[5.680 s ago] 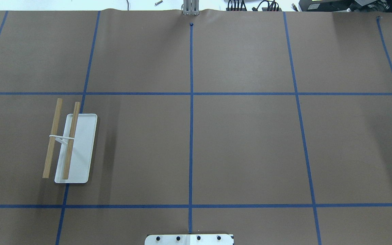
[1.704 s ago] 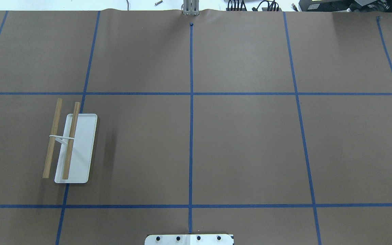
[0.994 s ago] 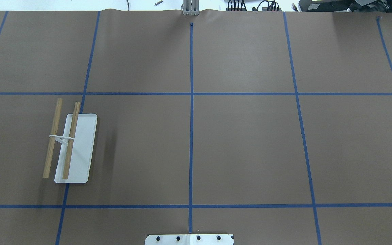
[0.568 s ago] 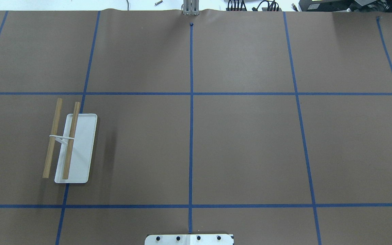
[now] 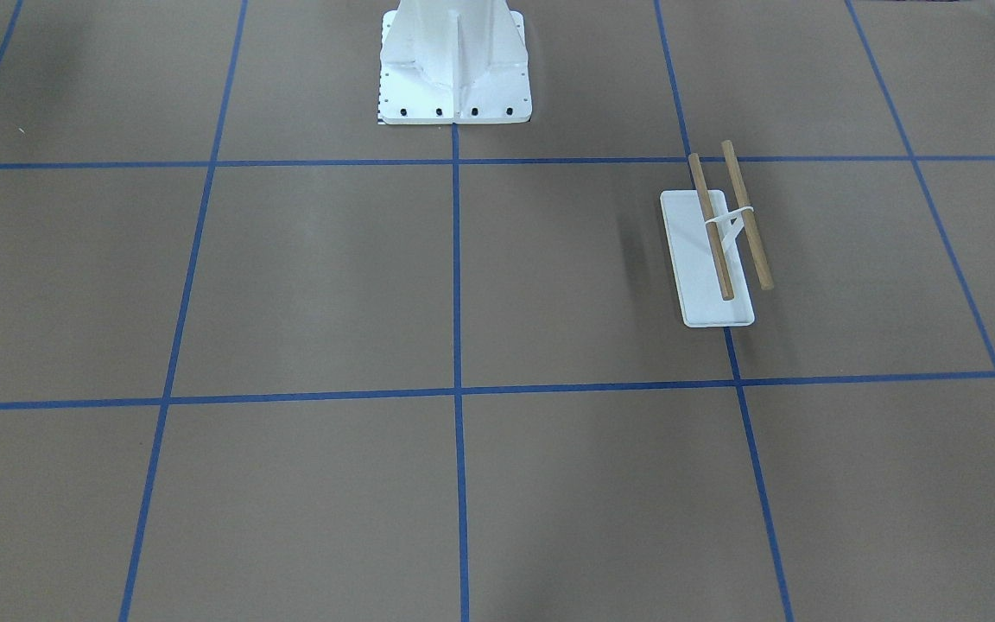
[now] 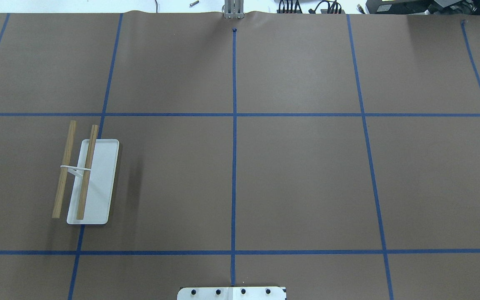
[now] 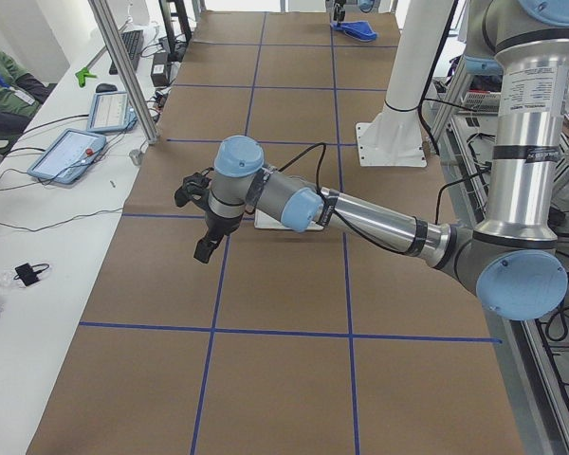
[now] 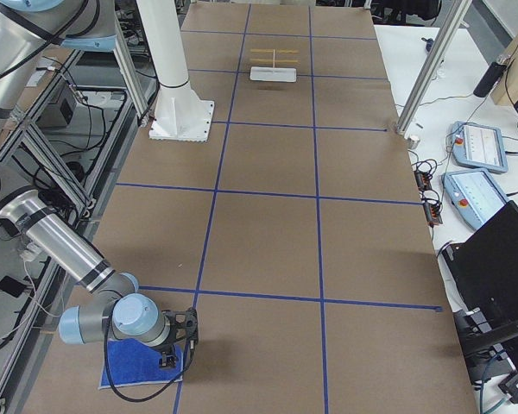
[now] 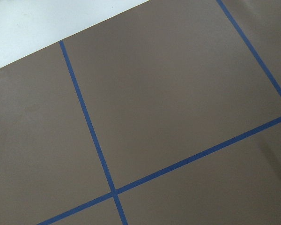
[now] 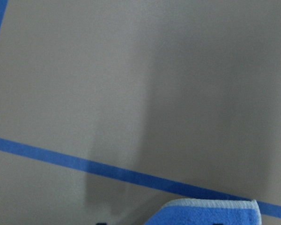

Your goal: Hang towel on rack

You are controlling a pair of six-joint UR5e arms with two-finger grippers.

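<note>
rack [image 6: 98, 187] unmoved; towel [image 8: 128, 360] under right gripper [image 8: 167, 357]; both it and left gripper [image 7: 202, 248] are spread.

brown table [image 6: 306, 179] (blue-taped grid), white side bench [image 7: 19, 284]

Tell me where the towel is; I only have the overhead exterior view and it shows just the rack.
Observer: The towel lies blue face up near the end of the table on the robot's right, outside your frame.
Operator: Any arm near it?
Observer: The right tool is down at the towel's edge, open.
Operator: And the left arm?
Observer: The left tool hangs in the air above the table, pointing down.
</note>
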